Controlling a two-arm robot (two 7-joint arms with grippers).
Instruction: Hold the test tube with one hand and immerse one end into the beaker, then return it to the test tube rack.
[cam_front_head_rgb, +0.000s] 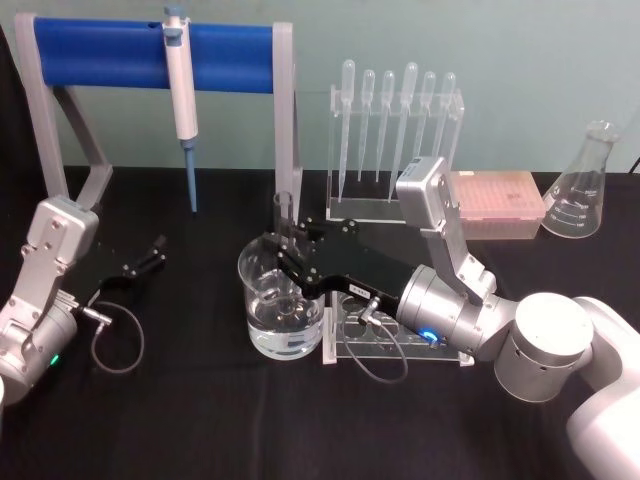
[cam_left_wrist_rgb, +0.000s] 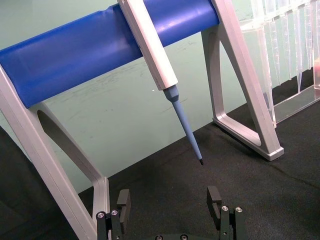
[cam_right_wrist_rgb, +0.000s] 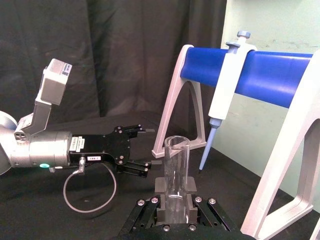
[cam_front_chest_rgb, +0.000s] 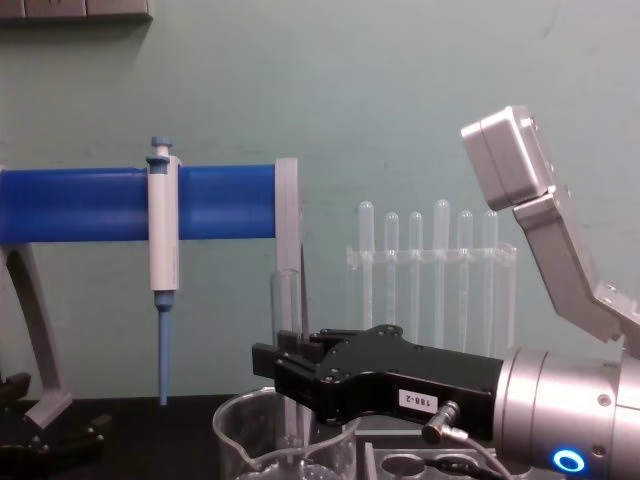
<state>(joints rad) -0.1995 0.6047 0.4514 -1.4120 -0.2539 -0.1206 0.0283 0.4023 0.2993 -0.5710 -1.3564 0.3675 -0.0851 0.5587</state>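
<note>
The test tube (cam_front_head_rgb: 284, 215) stands upright with its lower end down inside the beaker (cam_front_head_rgb: 256, 282), which holds a shallow layer of clear liquid. My right gripper (cam_front_head_rgb: 282, 262) reaches in from the right over the beaker's rim and is shut on the tube's middle. In the right wrist view the tube (cam_right_wrist_rgb: 176, 167) rises from between the fingers. In the chest view the tube (cam_front_chest_rgb: 285, 320) stands in the right gripper (cam_front_chest_rgb: 290, 375), above the beaker (cam_front_chest_rgb: 240, 435). Whether the tip touches the liquid is hidden. My left gripper (cam_front_head_rgb: 150, 255) rests open at the left, away from the beaker, also as left gripper (cam_left_wrist_rgb: 169, 202).
A clear tube rack (cam_front_head_rgb: 385, 345) lies under my right arm beside the beaker. Behind stand a blue-barred stand (cam_front_head_rgb: 110, 55) with a pipettor (cam_front_head_rgb: 182, 90), a pipette rack (cam_front_head_rgb: 395, 135), a pink tip box (cam_front_head_rgb: 495, 205) and a conical flask (cam_front_head_rgb: 585, 185).
</note>
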